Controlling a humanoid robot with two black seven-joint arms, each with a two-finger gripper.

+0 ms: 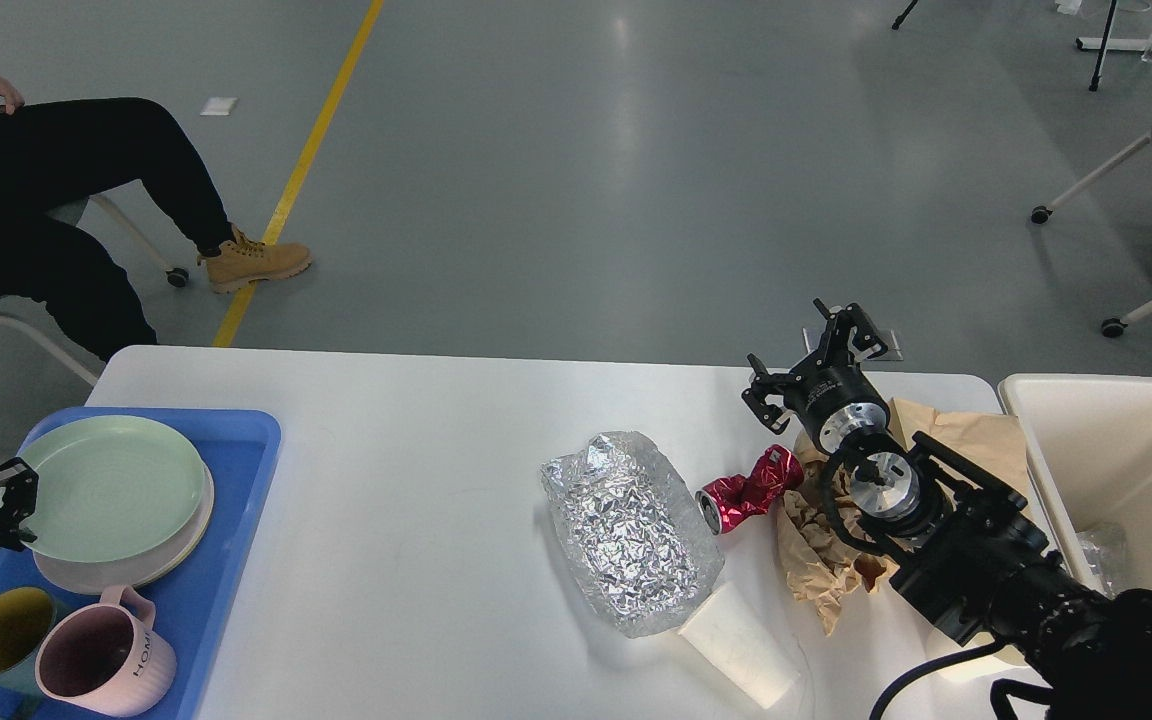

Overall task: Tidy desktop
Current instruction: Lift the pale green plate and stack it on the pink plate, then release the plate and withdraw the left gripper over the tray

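The white desktop (416, 470) holds a crumpled sheet of silver foil (626, 530), a crushed red can (751, 490), a white paper cup (741, 650) lying on its side and crumpled brown paper (826, 570). My right gripper (804, 362) is open and empty, raised above the table's far right part, just beyond the red can and the brown paper. My left gripper (16, 505) is at the left edge, at the rim of the green plate (111, 485). It is dark, and I cannot tell its fingers apart.
A blue tray (246, 500) at the left holds a white plate under the green plate in my left gripper, a yellow-lined cup (1, 640) and a pink mug (101, 665). A cream bin (1116, 440) stands at the right with clear plastic inside. A seated person (46, 210) is at the far left.
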